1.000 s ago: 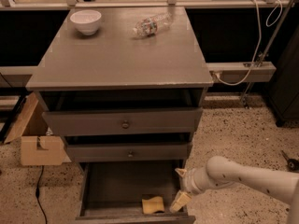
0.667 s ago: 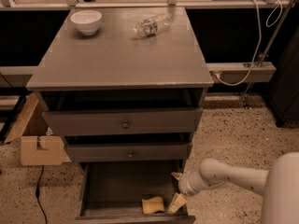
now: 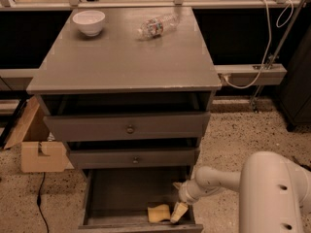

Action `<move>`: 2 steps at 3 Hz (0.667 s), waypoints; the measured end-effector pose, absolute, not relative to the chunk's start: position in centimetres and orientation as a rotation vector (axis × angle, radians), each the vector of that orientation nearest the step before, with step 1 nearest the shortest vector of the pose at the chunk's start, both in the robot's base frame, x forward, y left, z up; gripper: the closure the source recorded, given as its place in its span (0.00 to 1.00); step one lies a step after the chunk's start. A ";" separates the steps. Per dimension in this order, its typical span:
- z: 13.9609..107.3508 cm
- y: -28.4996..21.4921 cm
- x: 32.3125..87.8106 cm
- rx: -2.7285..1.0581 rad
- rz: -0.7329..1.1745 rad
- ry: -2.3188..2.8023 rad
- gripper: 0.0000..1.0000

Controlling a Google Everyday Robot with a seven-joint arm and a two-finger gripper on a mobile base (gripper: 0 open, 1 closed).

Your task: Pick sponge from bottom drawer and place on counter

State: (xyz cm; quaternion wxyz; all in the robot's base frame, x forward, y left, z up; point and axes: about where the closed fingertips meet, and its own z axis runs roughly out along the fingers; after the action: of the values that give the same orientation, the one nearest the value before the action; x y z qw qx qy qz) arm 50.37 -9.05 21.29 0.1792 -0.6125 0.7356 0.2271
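End effector [image 3: 177, 198]: low at the front right corner of the cabinet [image 3: 203, 102], reaching into its pulled-out lowest drawer. The two pale fingers stand apart, one tip down near the drawer floor and the other higher, closer to the cabinet's body. Nothing is held between them.
Arm [image 3: 218, 179]: white and jointed, coming in from the cabinet's right. A large rounded white housing fills the foreground to the right of the cabinet's base.
Sponge [image 3: 159, 212]: yellow and slightly curled. It lies on the floor of the bottom drawer close to the front lip, right of the cabinet's centre line and just beside the lower fingertip. Whether the two touch cannot be told.
Bottom drawer [image 3: 121, 193]: dark grey tray drawn well out from the cabinet's base.
Middle drawer [image 3: 107, 158]: grey front with one round knob, directly above the bottom drawer in the cabinet, a dark gap over it.
Top drawer [image 3: 97, 128]: grey front with one round knob, highest in the cabinet, a dark gap over it.
Table [image 3: 121, 57]: the cabinet's flat grey top, with a worn pale front edge.
Bowl [image 3: 89, 22]: white, upright, at the back left corner of the cabinet's top.
Bottle [image 3: 156, 26]: clear plastic, lying on its side at the back of the cabinet's top, right of centre.
Cardboard box [image 3: 43, 155]: tan, on the speckled floor [image 3: 233, 135] just left of the cabinet's lower half.
Cable [image 3: 265, 42]: white, hanging behind and to the right of the cabinet.
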 end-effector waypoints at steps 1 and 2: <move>19.1 -8.5 51.4 -1.740 0.624 2.069 0.00; 17.8 -7.7 52.5 -1.745 0.615 2.039 0.00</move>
State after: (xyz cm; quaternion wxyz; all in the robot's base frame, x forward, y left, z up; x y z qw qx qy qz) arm 52.54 -7.72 17.78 0.1928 -0.6220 0.7266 0.2192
